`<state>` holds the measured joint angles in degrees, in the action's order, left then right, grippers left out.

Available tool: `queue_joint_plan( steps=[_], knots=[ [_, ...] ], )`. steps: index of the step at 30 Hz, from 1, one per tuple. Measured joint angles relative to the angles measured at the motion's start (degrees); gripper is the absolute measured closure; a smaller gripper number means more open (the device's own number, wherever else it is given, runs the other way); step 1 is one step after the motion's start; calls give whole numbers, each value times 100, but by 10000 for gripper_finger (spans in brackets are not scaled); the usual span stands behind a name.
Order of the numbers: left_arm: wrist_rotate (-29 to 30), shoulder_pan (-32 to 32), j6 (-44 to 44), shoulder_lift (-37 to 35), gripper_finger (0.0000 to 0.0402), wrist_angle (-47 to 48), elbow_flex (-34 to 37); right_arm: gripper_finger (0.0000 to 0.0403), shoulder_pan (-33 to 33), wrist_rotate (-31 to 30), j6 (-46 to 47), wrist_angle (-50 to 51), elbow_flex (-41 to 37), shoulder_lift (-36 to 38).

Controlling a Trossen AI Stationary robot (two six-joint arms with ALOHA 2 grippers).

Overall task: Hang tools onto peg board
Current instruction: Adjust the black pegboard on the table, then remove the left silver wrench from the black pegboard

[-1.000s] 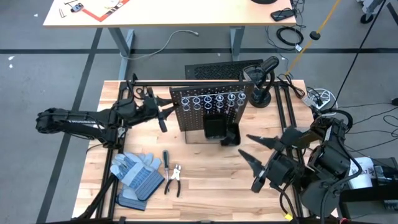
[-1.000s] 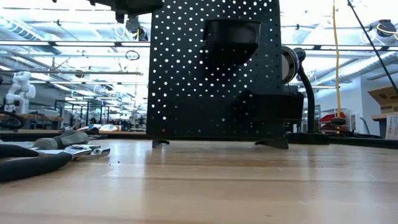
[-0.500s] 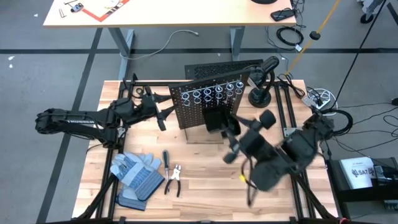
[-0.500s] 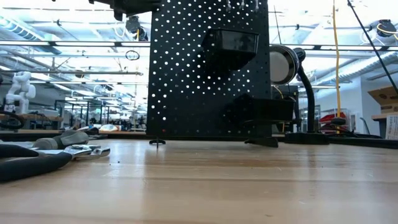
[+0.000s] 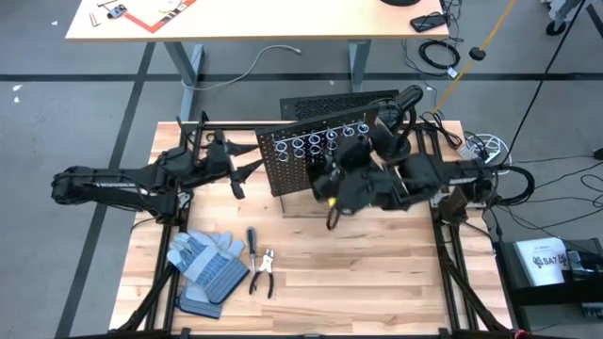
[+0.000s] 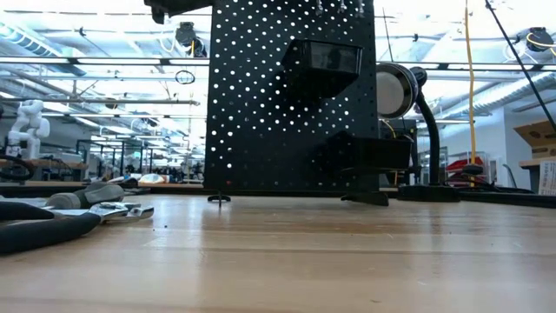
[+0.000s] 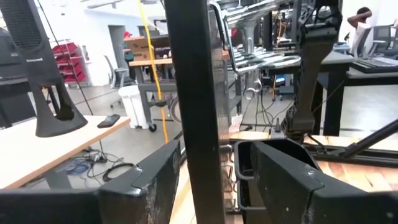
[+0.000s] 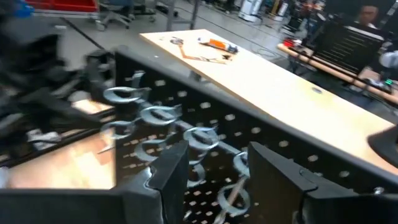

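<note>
At the bench's back edge, our right gripper (image 5: 332, 185), jaws parted and empty, has swung in from the front-right corner to the peg board (image 5: 316, 155), while the left gripper (image 5: 247, 170) has opened at its side; tools (image 5: 261, 262) still lie front-left, unhung.

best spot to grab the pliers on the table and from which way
Take the pliers from straight above, across both dark handles near the pivot. They lie flat on the table beside the screwdriver, with open board on the side away from the gloves.
</note>
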<state>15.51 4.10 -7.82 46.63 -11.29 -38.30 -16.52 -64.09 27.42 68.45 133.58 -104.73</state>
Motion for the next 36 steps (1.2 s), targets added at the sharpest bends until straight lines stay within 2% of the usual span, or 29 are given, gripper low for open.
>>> queue_joint_plan(
  steps=[7,16,21,30,36],
  knots=[
    [-37,-81,3,-149,196,359,0,245,480,437,25,14,0,2],
    [-39,-321,5,-147,196,473,0,253,738,592,74,145,0,4],
    [-39,-345,5,-147,196,458,0,292,839,758,307,376,3,4],
    [-37,-345,7,-147,196,450,0,386,864,788,300,480,7,15],
    [-37,-345,7,-147,196,450,0,396,807,816,207,409,9,15]
  ],
)
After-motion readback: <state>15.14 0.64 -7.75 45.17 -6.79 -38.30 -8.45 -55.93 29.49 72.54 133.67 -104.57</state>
